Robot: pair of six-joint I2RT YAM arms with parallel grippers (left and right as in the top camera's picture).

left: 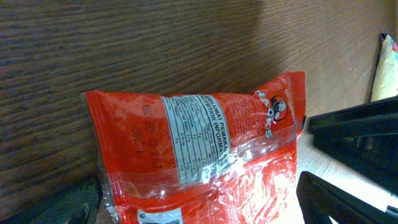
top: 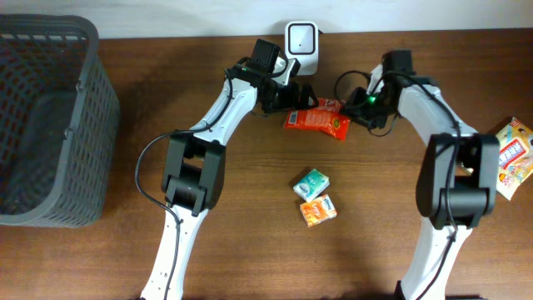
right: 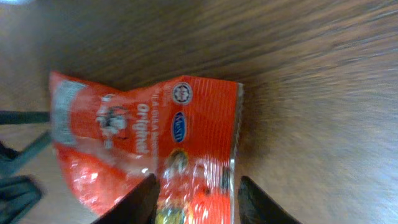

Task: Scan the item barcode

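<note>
Even warm light; right wrist view blurred, glare on red packet (left: 205, 155).

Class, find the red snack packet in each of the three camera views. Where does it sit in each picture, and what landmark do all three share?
Overhead: the red snack packet lies upper centre, just below the white scanner.
Left wrist: the packet fills the lower centre, nutrition label showing.
Right wrist: the packet sits left of centre, reaching the bottom edge.
Shared landmark: the brown wooden table under it.
</note>
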